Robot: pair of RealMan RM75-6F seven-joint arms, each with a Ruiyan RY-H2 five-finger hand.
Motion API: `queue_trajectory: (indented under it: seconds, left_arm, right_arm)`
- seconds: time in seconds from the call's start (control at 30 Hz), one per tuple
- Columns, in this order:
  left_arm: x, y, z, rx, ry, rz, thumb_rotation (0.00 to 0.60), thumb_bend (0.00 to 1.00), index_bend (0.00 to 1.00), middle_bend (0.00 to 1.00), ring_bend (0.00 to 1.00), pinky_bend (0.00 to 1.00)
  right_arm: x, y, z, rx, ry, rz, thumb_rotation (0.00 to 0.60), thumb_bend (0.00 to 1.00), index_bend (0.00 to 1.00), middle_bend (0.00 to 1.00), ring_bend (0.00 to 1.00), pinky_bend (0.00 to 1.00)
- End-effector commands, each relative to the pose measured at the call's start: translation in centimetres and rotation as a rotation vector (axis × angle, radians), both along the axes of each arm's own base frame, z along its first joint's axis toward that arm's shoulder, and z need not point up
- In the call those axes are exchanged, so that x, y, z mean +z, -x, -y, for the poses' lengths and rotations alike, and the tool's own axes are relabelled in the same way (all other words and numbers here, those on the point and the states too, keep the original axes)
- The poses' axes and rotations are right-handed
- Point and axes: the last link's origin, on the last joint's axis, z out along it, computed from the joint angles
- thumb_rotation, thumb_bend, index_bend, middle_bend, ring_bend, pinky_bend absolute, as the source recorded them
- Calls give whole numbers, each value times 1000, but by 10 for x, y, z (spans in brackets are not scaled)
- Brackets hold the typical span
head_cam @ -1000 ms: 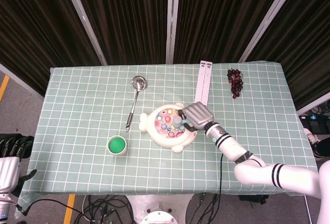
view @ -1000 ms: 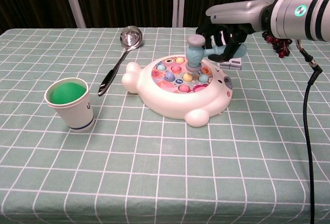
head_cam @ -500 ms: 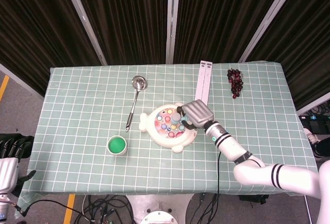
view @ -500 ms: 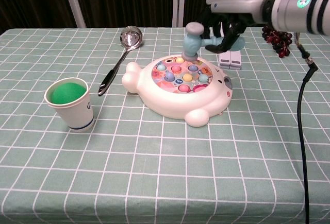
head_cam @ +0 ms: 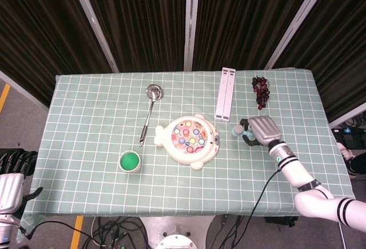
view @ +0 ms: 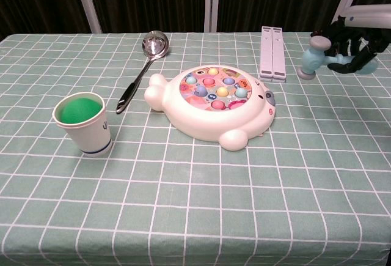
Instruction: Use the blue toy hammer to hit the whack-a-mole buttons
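Blue toy hammer [view: 313,59] held aloft, right of whack-a-mole toy [view: 214,101]

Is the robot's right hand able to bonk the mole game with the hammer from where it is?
Probably yes. The right hand holds the hammer off to the side of the mole game, and nothing stands between them; the white bar and the grapes lie nearby.

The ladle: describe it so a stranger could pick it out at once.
Start at the white whack-a-mole toy in the middle of the green checked table. Just to its left, the ladle lies flat, with its bowl toward the far edge and its dark handle pointing at the paper cup. It is the only shiny metal thing there.
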Motion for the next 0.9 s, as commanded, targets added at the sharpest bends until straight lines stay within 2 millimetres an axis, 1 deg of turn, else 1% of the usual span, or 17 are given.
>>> queue_trajectory:
  seconds: [0.03,0.13,0.27,0.33,0.43,0.5,0.6,0.7,0.8,0.87,0.9]
  left_arm:
    - [0,-3,-1,-8,3,-4,600,0,192,147,68,5]
    - [0,-5,-1,-9,3,-7,600,0,192,147,67,5]
    - [0,-6,0,-3,3,-8,600,0,192,147,68,5]
    - [0,-6,1,-1,3,-9,600,0,192,148,67,5]
    - [1,-5,2,6,1,-10,600,0,192,147,67,5]
    - [2,-4,2,9,-3,-9,600,0,192,147,68,5]
    - [2,-3,3,10,-5,-6,600,0,192,147,68,5]
    - [3,-3,2,9,-11,-4,600,0,192,147,68,5]
    - [5,-2,2,5,-35,-6,600,0,192,147,67,5]
    - [6,-2,1,1,-53,-6,600,0,192,147,68,5]
    - [6,-2,1,1,-59,-7,600,0,192,147,68,5]
  right_arm:
    - [-12,32,-3,-54,-9,-16,600,512,584,547,488,590]
    - [-22,41,0,-58,-3,-12,600,494,514,508,434,526]
    - [-36,42,2,-54,-18,14,600,442,381,436,337,430]
    - [-41,42,2,-47,-29,17,600,414,273,376,253,371]
    - [-44,42,0,-33,-27,20,600,404,120,279,120,264]
    - [-41,43,-2,-25,-15,30,600,402,65,230,75,223]
    - [-30,45,-11,-10,7,39,600,402,25,188,49,203]
    - [-8,47,-25,16,70,55,600,402,16,167,40,191]
    - [20,52,-50,38,179,83,600,390,16,168,39,190]
    - [41,57,-73,51,270,90,600,320,15,180,40,190]
    - [49,59,-84,50,311,97,600,255,15,186,40,190]
